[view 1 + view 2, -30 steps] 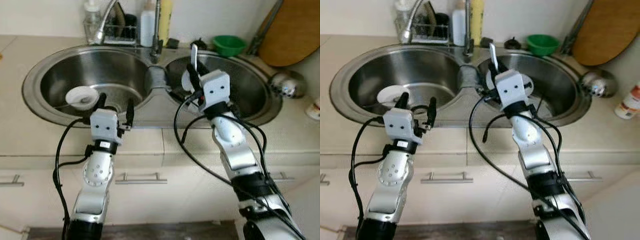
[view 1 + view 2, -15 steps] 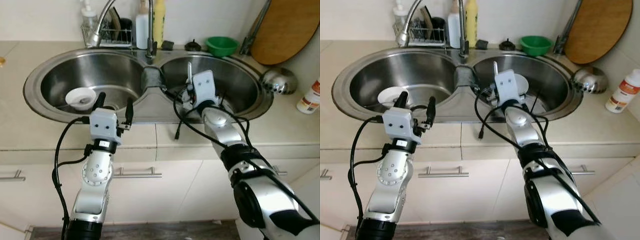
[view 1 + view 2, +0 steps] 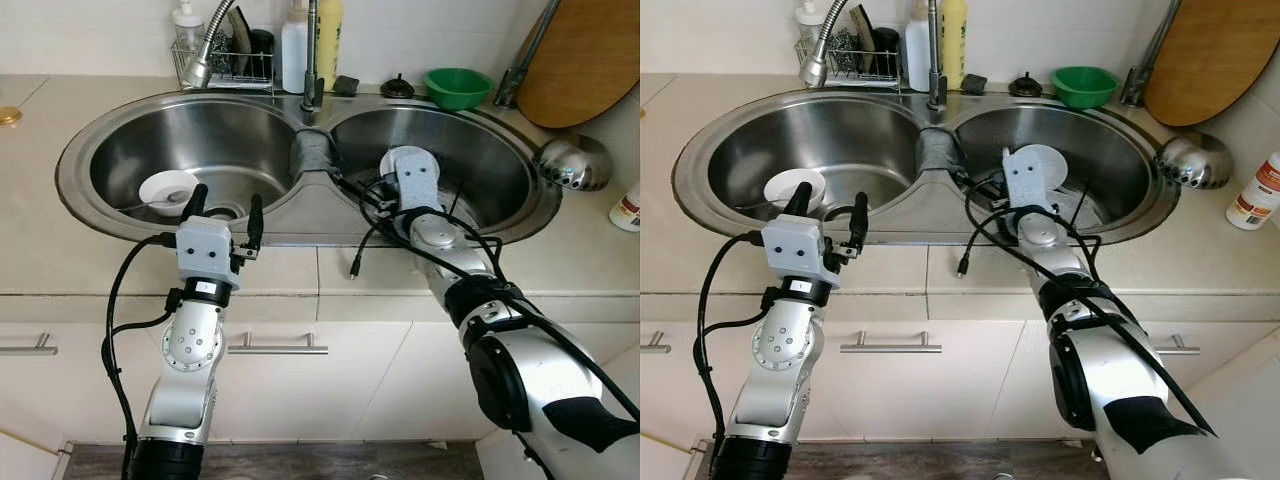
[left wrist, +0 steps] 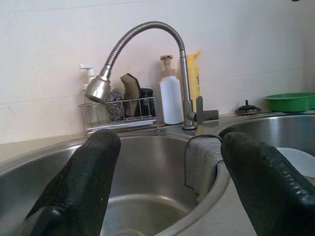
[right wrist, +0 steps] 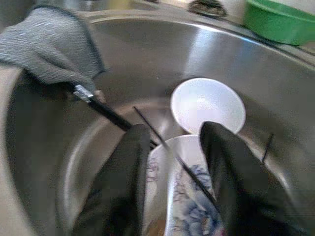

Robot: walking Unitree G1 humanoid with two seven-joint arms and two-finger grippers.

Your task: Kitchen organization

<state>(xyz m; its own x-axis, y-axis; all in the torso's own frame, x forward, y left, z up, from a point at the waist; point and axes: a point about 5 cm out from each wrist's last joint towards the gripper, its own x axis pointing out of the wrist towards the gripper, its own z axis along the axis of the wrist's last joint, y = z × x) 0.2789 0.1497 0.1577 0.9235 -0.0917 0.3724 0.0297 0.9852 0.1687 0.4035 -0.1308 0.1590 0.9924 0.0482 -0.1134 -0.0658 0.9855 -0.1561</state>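
**Dishes not yet cleared from sink**

Right gripper [image 5: 170, 162] reaches into right basin, fingers narrowly parted astride patterned cup [image 5: 179, 196], not visibly clamped. White bowl [image 5: 207, 105] beyond. Left gripper [image 3: 222, 205] spread wide, empty, near left basin's white dish [image 3: 167, 188]. Judged: barely started.

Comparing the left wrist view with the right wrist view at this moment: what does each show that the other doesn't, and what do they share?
Left wrist view: the left pincer, open above the left basin, looks toward the curved faucet, a wire rack with scrubbers, a white pump bottle and a yellow bottle.

Right wrist view: the right pincer, open, hangs in the right basin over a white bowl, a blue-patterned dish and thin dark chopsticks.

Both: the grey cloth draped over the divider and the green bowl at the back.
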